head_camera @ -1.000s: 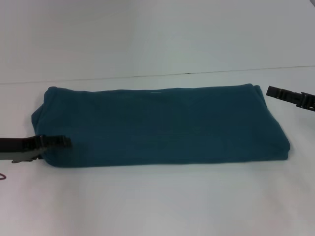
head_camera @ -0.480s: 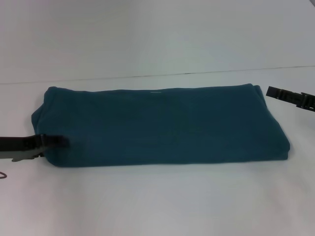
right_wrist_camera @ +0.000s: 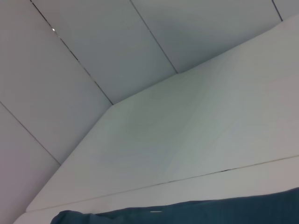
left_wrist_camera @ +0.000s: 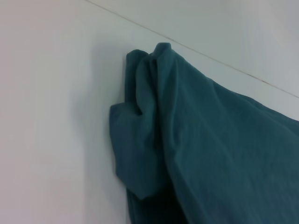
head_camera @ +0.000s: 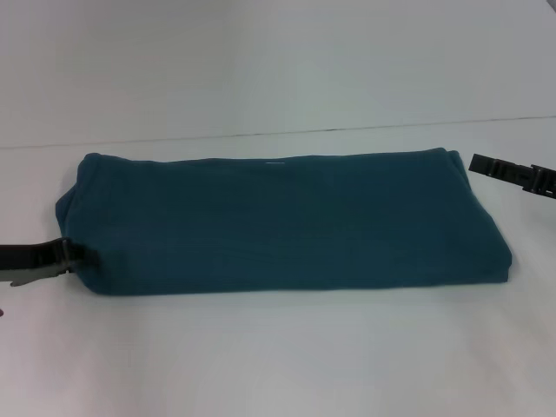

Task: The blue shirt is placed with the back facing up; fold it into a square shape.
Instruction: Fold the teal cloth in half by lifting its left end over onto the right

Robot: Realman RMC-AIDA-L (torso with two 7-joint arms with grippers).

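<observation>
Shirt (head_camera: 278, 221): long band on desk (head_camera: 278, 356). Left gripper (head_camera: 74, 254) at its 9 o'clock end, jaws' state unclear; I'd pinch all layers there. Right gripper (head_camera: 476, 162) at 2 o'clock, jaws unreadable.

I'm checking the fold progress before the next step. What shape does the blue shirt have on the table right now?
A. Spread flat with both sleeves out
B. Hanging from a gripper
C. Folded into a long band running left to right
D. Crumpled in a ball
C: in the head view the blue shirt lies as a long folded band across the white table, no sleeves sticking out.
</observation>
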